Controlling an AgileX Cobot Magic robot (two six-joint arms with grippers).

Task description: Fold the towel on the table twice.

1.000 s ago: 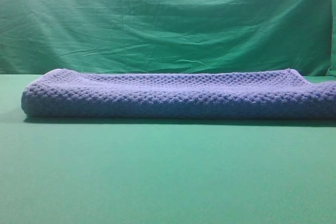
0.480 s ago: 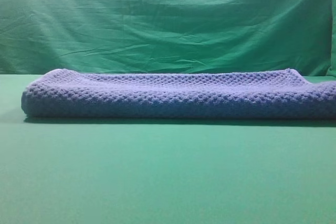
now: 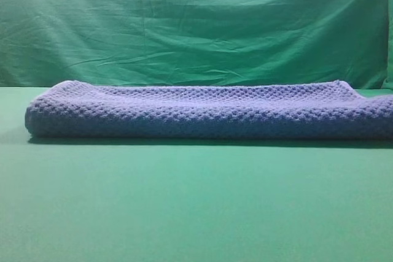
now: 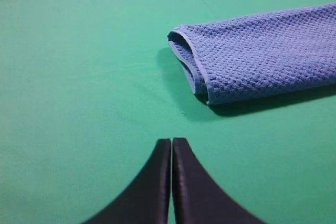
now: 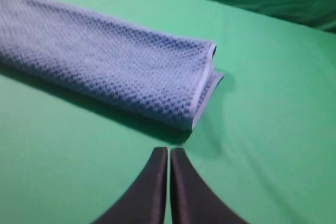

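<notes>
The blue-grey waffle-weave towel [image 3: 209, 111] lies folded in a long flat band across the green table [image 3: 196, 207], its right end cut off by the frame edge. In the left wrist view its left end [image 4: 252, 56] shows stacked layers with a light hem. My left gripper [image 4: 171, 142] is shut and empty, hovering over bare table short of that end. The right wrist view shows the towel's right end [image 5: 115, 72], layered with a pale hem. There my right gripper [image 5: 168, 151] is shut and empty, just in front of that corner. Neither gripper appears in the exterior high view.
A wrinkled green backdrop cloth [image 3: 196, 29] hangs behind the table. Bare green table surface stretches in front of the towel and to both sides of it.
</notes>
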